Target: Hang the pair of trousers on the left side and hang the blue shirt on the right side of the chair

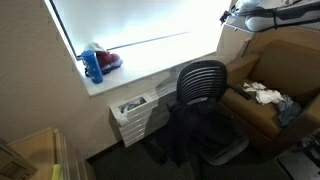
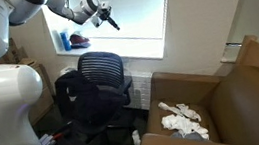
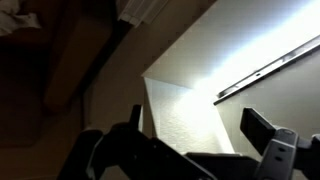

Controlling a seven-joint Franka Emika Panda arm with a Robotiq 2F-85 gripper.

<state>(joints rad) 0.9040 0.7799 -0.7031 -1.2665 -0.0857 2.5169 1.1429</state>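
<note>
Gripper [image 2: 112, 24] open, empty. I hold it high by the window [image 2: 132, 12]; pair of trousers [image 1: 195, 130] draped over seat edge of chair [image 1: 205, 78].

Brown armchair [image 2: 241, 88]: crumpled white cloth [image 2: 183, 119] lies on its seat. Windowsill [image 1: 150, 72]: blue bottle [image 1: 93, 66] stands upright near one end, with a red object [image 1: 109, 60] just beside it; contact unclear. White heater [image 1: 135, 110] sits below the sill, against the wall.
</note>
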